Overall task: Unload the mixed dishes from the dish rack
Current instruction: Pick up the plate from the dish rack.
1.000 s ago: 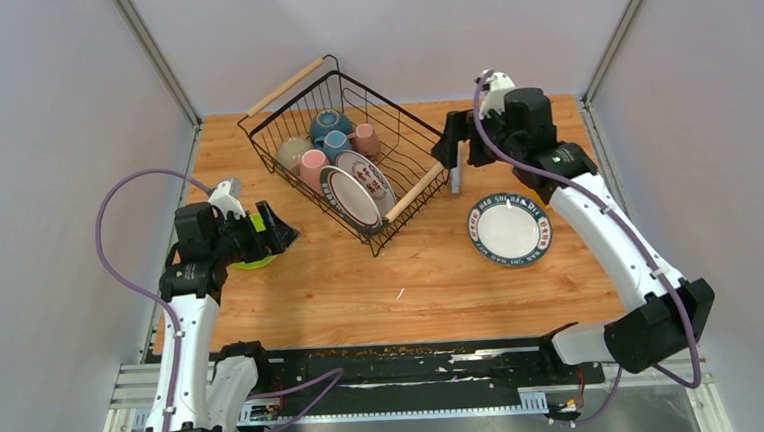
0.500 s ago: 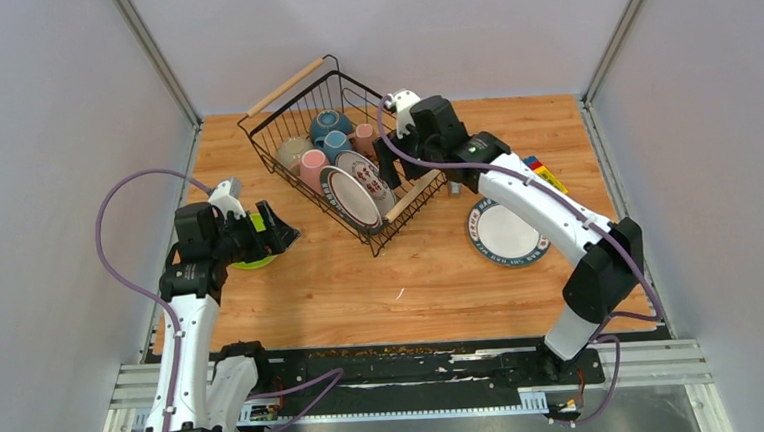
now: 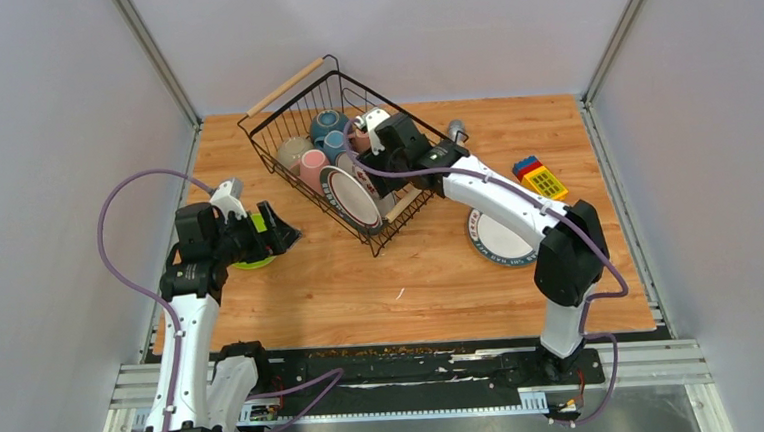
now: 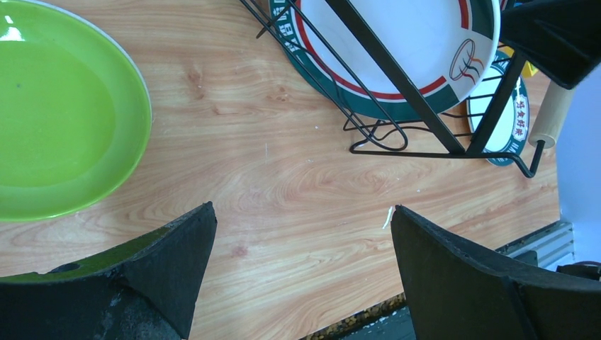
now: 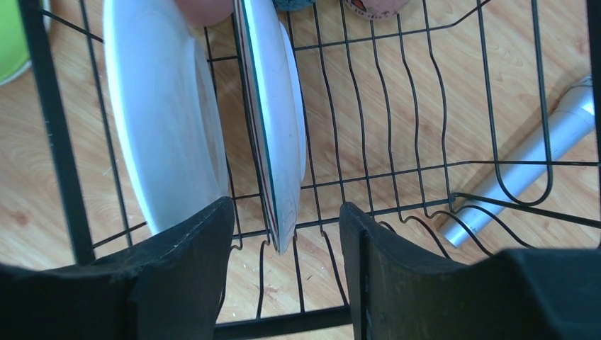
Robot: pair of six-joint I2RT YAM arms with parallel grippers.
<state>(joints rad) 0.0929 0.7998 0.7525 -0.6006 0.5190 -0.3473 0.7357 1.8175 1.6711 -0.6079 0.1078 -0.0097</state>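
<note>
The black wire dish rack stands at the back middle of the table. It holds two patterned-rim white plates on edge, pink mugs, blue-grey mugs and a beige bowl. My right gripper is half-open inside the rack. In the right wrist view its fingers straddle the lower edge of the inner plate and are closing on it; the second plate stands to its left. My left gripper is open and empty beside the lime-green plate, which lies on the table.
Another patterned plate lies flat on the table right of the rack, partly under my right arm. A grey cylinder lies behind the rack's right side, also in the right wrist view. A toy block sits at the right.
My right arm has swung left from the rack's right edge into the rack, and its closing fingers now straddle a plate's edge. The left arm has not moved.
</note>
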